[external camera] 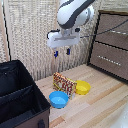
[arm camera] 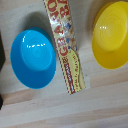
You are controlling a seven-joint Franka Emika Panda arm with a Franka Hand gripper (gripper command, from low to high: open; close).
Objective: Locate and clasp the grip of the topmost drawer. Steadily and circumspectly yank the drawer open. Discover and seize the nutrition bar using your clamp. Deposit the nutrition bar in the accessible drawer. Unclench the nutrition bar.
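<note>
The clamp [external camera: 62,52] hangs open and empty above the table, with its blue-tipped fingers [external camera: 55,53] spread apart. Below it the nutrition bar [external camera: 64,83] stands on its edge between two bowls. In the wrist view the nutrition bar [arm camera: 65,45] shows as a long red and yellow packet, and the clamp's fingers are out of view. The topmost drawer [external camera: 114,29] of the dark cabinet is on the exterior view's right. It looks shut and is well apart from the clamp.
A blue bowl [external camera: 58,99] [arm camera: 32,58] and a yellow bowl [external camera: 83,87] [arm camera: 111,32] flank the bar. A black fabric box [external camera: 20,95] fills the exterior view's lower left. The lower drawer [external camera: 109,59] looks shut. A light panel wall stands behind.
</note>
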